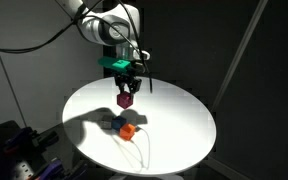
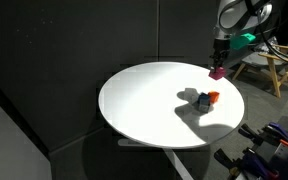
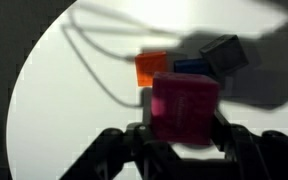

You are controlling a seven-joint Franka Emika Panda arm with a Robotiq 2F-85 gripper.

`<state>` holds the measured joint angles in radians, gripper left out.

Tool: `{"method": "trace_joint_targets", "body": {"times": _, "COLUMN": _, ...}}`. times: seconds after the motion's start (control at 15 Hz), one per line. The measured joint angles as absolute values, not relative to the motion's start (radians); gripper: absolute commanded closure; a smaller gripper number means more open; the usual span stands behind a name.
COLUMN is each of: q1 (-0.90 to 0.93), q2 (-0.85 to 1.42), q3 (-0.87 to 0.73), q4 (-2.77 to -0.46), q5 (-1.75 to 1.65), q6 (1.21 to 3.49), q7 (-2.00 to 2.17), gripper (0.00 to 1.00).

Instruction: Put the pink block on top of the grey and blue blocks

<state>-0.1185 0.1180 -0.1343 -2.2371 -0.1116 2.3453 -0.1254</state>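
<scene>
Pink block [image 3: 184, 100], a plain smooth cube with no long axis, is clamped squarely between the dark fingers of the gripper [image 3: 184, 118], above the round white table [image 3: 44, 110]. Beyond it cluster the orange cube [image 3: 150, 68], blue block [image 3: 189, 66] and skewed grey block [image 3: 224, 55]. No writing shows.

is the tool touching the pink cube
Touching. The wrist view shows the small magenta-pink cube clamped between the two dark fingers of the tool, with no gap on either side.
</scene>
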Motion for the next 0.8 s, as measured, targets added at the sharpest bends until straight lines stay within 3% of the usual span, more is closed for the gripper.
{"method": "trace_joint_targets", "body": {"times": 0.8, "q1": -0.108, "q2": 0.113, "q3": -0.106, "q4": -2.341, "q5": -0.123, "q6": 2.413, "q7": -0.192, "gripper": 0.69}}
